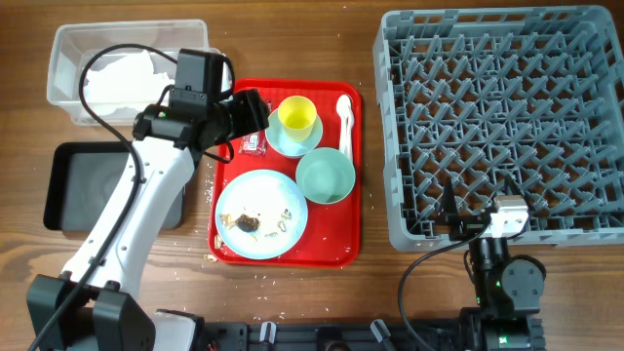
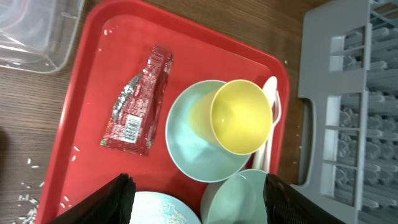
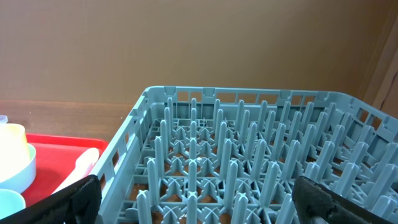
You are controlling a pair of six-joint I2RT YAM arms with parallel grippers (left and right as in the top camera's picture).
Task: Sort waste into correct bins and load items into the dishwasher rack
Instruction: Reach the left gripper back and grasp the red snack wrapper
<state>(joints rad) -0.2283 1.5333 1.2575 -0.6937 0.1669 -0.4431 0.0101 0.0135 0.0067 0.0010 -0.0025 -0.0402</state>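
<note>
Closest to the robot, the right gripper (image 3: 199,204) is hanging low by the near wall of the dishwasher rack (image 1: 497,117), the big grey crate with pegs standing up inside it. Its two fingers are spread wide apart and are holding nothing. On the other side, the red tray (image 1: 336,232) is lying flat on the wooden table (image 1: 292,39). The big blue plate (image 1: 263,190) is sitting at the near end of the tray, with brown food lumps (image 1: 247,222) and white crumbs (image 1: 285,216) lying on it. A few more white crumbs are lying on the table just beside the tray's left edge. The green bowl (image 1: 326,175) is sitting just beside the plate, a little further away. Past them, the yellow cup (image 1: 297,115) is standing on the small blue saucer (image 1: 276,142), and the white spoon (image 1: 344,122) is lying along the right side of the tray, near the cup. The red wrapper (image 2: 138,102) is lying flat on the tray to the left of the saucer, not touching it. The left gripper (image 2: 202,202) is hovering over this part of the tray with its fingers wide apart, gripping nothing. The black tray (image 1: 78,185) is sitting on the table to the left, partly under the left arm. Furthest away, the clear tub (image 1: 68,58) is holding the crumpled white napkin (image 1: 122,76).
</note>
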